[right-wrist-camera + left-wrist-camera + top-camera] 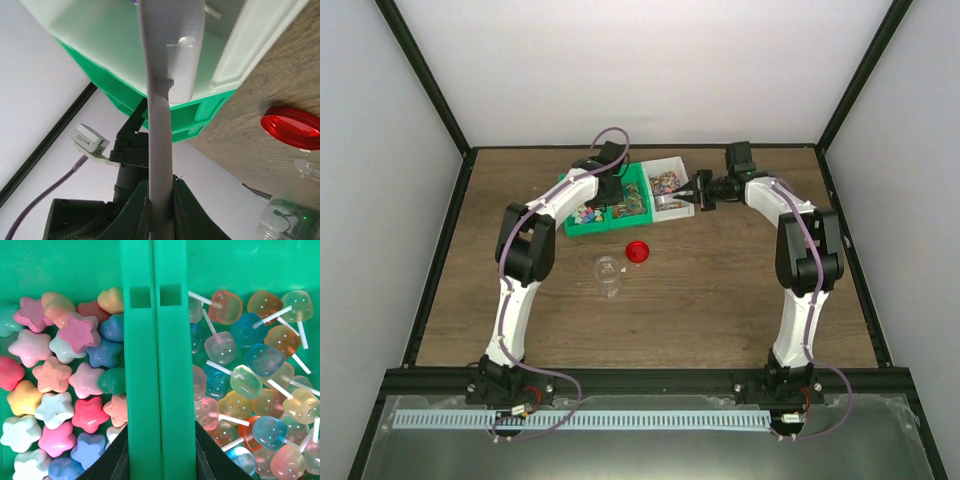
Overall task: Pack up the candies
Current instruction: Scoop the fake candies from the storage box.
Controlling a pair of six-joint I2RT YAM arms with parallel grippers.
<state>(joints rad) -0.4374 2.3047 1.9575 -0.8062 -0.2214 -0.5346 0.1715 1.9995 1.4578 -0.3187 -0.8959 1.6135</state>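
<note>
The tiny mixed-colour candies (665,182) lie in a white bin (678,162) at the back middle. My right gripper (700,192) is shut on the grey-white handle of a scoop (160,130), whose head (172,45) reaches over the white bin's (100,35) rim; the candies are hidden in that view. My left gripper (611,188) is down in the green bins (578,228). In the left wrist view its jaws (160,432) clamp the two green walls (157,365) between the compartments. A clear jar (608,272) stands open on the table.
A round red lid (638,250) lies next to the jar, and shows in the right wrist view (292,127). Star-shaped sweets (60,390) fill the left green compartment, lollipops (255,370) the right one. Dark frame rails edge the wooden table.
</note>
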